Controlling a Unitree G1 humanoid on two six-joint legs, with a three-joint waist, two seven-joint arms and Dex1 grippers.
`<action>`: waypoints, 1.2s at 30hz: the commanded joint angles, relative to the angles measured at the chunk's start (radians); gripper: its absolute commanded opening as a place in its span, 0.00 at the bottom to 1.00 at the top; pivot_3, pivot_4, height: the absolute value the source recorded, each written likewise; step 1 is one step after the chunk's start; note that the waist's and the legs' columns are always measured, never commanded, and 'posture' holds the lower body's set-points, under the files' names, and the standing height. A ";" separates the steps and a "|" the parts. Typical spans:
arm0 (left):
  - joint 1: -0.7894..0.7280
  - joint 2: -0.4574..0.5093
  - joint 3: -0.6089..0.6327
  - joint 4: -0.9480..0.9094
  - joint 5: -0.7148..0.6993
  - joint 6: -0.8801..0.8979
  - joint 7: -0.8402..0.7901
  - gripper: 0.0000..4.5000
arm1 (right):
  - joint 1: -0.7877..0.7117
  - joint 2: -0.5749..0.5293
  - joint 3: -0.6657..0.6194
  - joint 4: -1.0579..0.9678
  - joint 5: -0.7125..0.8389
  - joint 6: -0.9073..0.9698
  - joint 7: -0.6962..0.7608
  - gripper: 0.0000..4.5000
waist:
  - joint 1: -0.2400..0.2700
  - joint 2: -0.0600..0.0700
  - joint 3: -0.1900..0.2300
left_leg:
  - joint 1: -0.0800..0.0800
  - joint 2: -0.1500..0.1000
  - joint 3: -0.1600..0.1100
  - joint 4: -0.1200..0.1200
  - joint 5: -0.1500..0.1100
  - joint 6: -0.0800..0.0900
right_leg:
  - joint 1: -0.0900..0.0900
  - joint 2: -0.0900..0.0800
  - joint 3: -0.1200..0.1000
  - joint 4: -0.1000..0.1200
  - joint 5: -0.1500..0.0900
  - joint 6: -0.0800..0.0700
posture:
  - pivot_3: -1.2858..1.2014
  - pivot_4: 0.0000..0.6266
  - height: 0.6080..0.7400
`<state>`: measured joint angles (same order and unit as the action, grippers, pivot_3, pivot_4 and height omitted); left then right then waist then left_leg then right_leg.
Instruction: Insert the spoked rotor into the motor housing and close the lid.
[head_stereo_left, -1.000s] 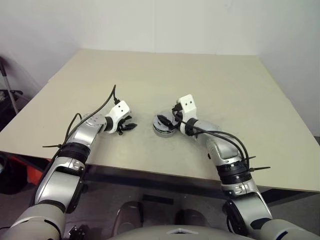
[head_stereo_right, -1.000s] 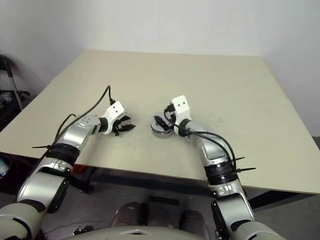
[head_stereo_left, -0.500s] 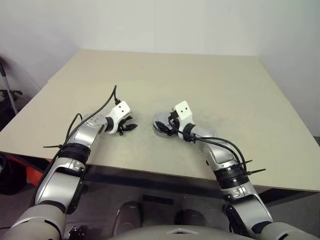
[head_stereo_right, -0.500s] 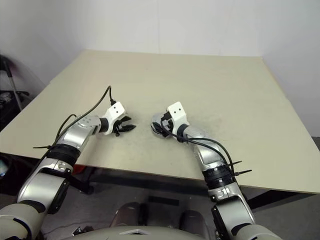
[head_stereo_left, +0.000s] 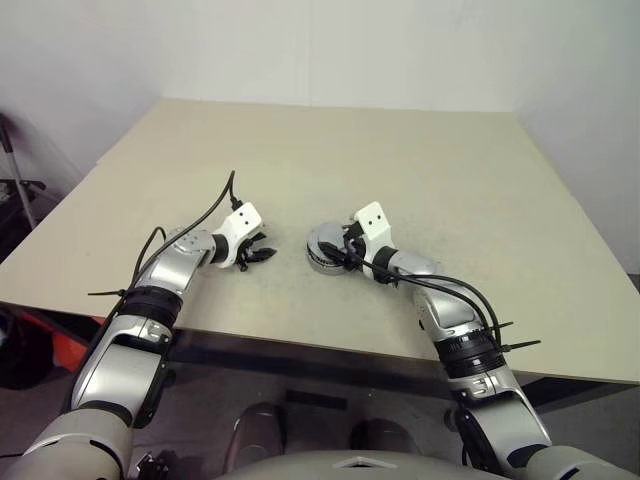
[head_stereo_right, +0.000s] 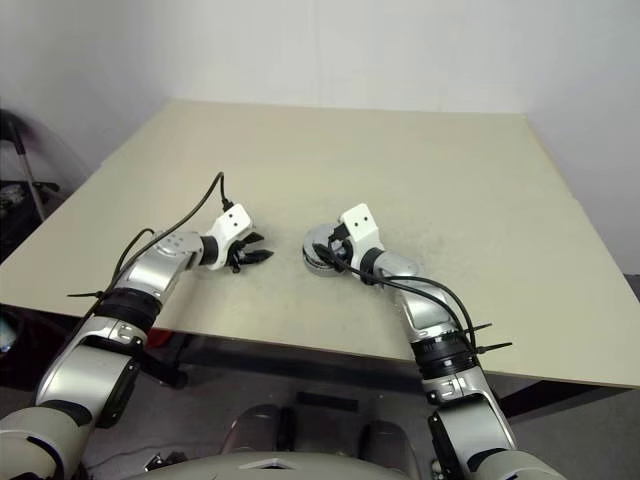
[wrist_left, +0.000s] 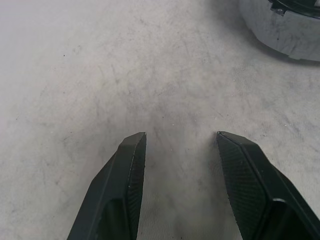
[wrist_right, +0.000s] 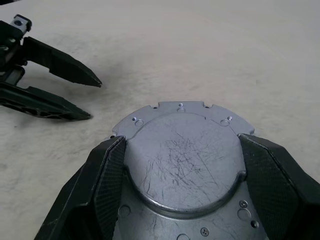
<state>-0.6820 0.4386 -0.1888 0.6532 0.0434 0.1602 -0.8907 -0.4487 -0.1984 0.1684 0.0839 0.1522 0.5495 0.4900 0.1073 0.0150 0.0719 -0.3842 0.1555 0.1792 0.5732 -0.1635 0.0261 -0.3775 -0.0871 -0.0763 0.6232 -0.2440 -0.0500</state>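
Lid (wrist_right: 182, 160) not yet seated on the motor housing (head_stereo_left: 325, 250), mid-surface (head_stereo_left: 400, 150). Right tool (wrist_right: 182, 187) straddling the lid, fingers wide, flanking its rim, grip uncertain; probably pressing or aligning. Left tool (wrist_left: 181, 150) half open, empty, parked just beside.

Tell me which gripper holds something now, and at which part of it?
The left gripper is open over the bare table. The right gripper has its fingers beside the lid on both edges; whether they press it cannot be told.
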 joint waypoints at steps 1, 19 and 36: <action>-0.013 -0.003 -0.003 -0.006 0.006 -0.012 -0.001 0.53 | -0.013 -0.010 -0.016 -0.062 0.011 -0.008 0.011 0.69 | 0.000 0.000 0.000 | 0.000 0.000 0.000 0.000 0.000 0.000 | 0.000 0.000 0.000 0.000 0.000 0.000 | 0.52 0.00 1.00; -0.003 -0.007 -0.007 -0.003 0.013 -0.019 0.001 0.53 | 0.026 -0.046 0.042 -0.048 -0.039 -0.050 0.045 0.69 | 0.002 0.000 0.000 | 0.001 0.000 0.000 0.001 0.000 0.000 | 0.002 0.000 0.000 0.000 0.000 0.000 | 0.52 0.00 1.00; 0.005 -0.009 -0.006 -0.011 0.011 -0.010 0.006 0.53 | 0.052 -0.069 0.056 -0.065 -0.035 -0.039 0.074 0.69 | 0.005 0.000 0.000 | 0.002 0.000 0.000 0.002 -0.001 0.001 | 0.005 0.000 0.000 -0.001 0.000 0.000 | 0.52 0.00 1.00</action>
<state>-0.6816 0.4279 -0.1933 0.6571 0.0480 0.1520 -0.8852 -0.4082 -0.2578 0.2126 0.0449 0.1175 0.5060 0.5444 0.1123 0.0147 0.0717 -0.3819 0.1553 0.1788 0.5750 -0.1644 0.0274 -0.3727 -0.0875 -0.0767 0.6221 -0.2441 -0.0500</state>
